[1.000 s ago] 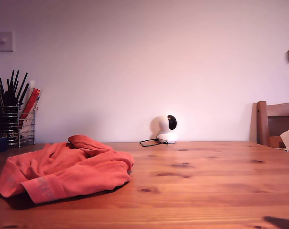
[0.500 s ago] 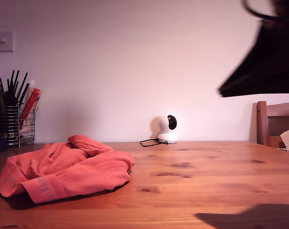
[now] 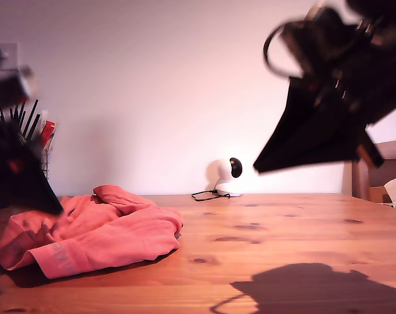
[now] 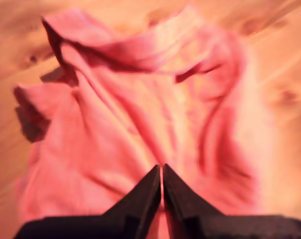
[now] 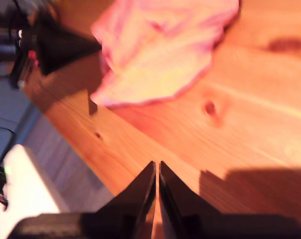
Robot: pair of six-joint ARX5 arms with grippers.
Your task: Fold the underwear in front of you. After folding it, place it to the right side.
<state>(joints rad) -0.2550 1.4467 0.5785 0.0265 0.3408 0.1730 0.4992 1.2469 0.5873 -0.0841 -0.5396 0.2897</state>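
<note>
The underwear (image 3: 93,232) is a crumpled coral-red heap with a paler waistband, lying on the wooden table (image 3: 283,235) at the exterior view's left. My first gripper (image 3: 50,209) is a blurred dark shape low over the heap's end toward that left side. In the first wrist view its fingertips (image 4: 161,169) are closed together, empty, just above the wrinkled underwear (image 4: 140,109). My second gripper (image 3: 260,167) hangs high at the exterior view's right, well off the cloth. It is shut (image 5: 156,164) over bare wood, with the underwear (image 5: 160,55) farther off.
A white camera (image 3: 228,176) with a black cable stands at the back of the table. A wire holder of black utensils (image 3: 34,140) is behind the first arm. A wooden chair (image 3: 374,170) stands at the exterior view's right. The table edge (image 5: 80,149) shows near my second gripper.
The arm at the exterior view's right has swung lower and further into view. The arm at the left has entered, coming down over the underwear. The cloth has not moved.
</note>
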